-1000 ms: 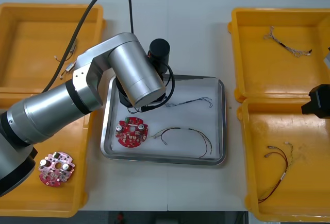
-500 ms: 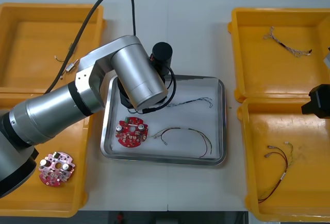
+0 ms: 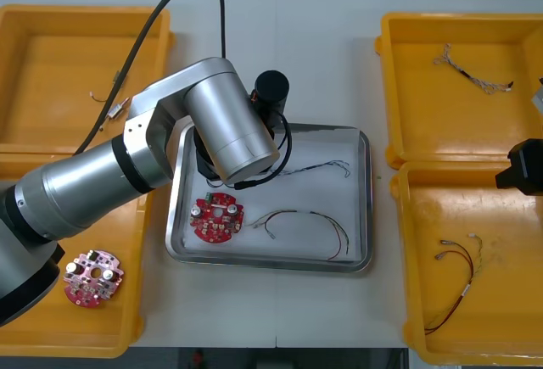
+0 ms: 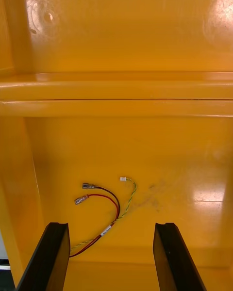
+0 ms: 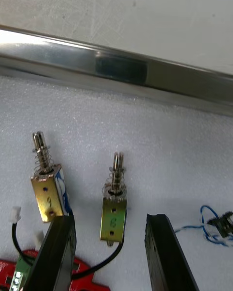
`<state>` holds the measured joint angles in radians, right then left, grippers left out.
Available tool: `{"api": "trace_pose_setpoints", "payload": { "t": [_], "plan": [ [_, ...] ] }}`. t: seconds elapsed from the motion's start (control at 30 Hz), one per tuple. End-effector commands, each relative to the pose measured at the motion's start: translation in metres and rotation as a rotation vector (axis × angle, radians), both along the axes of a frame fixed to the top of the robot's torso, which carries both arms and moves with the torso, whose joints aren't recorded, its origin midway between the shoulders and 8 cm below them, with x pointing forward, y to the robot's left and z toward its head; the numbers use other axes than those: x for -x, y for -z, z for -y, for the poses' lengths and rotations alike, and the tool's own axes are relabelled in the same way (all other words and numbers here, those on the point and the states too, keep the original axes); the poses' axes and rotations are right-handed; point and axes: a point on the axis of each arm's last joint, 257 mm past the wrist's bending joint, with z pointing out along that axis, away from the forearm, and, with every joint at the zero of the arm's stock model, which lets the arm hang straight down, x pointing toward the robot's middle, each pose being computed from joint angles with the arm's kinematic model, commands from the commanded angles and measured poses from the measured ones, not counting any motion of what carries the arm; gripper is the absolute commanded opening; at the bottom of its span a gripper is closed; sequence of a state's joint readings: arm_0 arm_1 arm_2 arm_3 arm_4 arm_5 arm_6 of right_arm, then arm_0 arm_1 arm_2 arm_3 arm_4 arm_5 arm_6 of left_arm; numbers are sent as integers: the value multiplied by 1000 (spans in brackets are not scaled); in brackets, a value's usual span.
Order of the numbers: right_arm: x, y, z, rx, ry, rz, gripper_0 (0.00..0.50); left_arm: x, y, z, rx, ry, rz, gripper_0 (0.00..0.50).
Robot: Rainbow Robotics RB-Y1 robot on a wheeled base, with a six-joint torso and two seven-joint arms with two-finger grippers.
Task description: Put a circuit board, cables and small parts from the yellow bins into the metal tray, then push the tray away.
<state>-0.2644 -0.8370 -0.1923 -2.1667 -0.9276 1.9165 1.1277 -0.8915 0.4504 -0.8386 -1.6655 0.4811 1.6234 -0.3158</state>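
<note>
My left gripper [image 5: 109, 221] hangs low over the far left corner of the metal tray [image 3: 363, 208]. Its fingers are spread, with one small metal part [image 5: 114, 208] lying loose between them and a second small metal part [image 5: 47, 194] just beside. In the front view the left arm [image 3: 170, 148] covers this corner. The circuit board [image 3: 215, 219], a blue and white cable [image 3: 327, 165] and a reddish cable [image 3: 316, 216] lie in the tray. The right gripper [image 4: 111, 230], fingers also apart, waits over a yellow bin [image 4: 116, 39] that holds a red and yellow cable [image 4: 104, 203]. The table [image 3: 322, 55] is light.
</note>
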Motion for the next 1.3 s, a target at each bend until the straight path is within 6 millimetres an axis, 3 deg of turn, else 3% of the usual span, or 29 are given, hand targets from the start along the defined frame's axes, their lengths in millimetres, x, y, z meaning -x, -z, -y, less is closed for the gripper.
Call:
{"api": "trace_pose_setpoints", "payload": {
  "t": [0.03, 0.2, 0.6, 0.83, 1.0, 1.1, 1.3],
  "plan": [
    [1, -18, 9, 40, -16, 37, 500, 5, -38, 8, 50, -11, 53, 446],
    [-1, -25, 1, 28, -43, 46, 500, 12, -64, 2, 58, 7, 53, 481],
    [-3, -47, -42, -43, -191, 61, 500, 25, -143, -66, 37, -13, 104, 500],
    [-5, -55, -79, -8, -332, 69, 500, 34, -162, -114, 24, -27, 57, 500],
    [-2, -53, -110, 62, -462, 67, 500, 47, -173, -161, -24, -14, -3, 500],
    [0, -49, -125, 104, -532, 59, 500, 57, -173, -188, -28, -20, -41, 500],
    [10, -33, -151, 178, -666, 10, 500, 68, -169, -223, -19, 10, -69, 500]
  ]
}}
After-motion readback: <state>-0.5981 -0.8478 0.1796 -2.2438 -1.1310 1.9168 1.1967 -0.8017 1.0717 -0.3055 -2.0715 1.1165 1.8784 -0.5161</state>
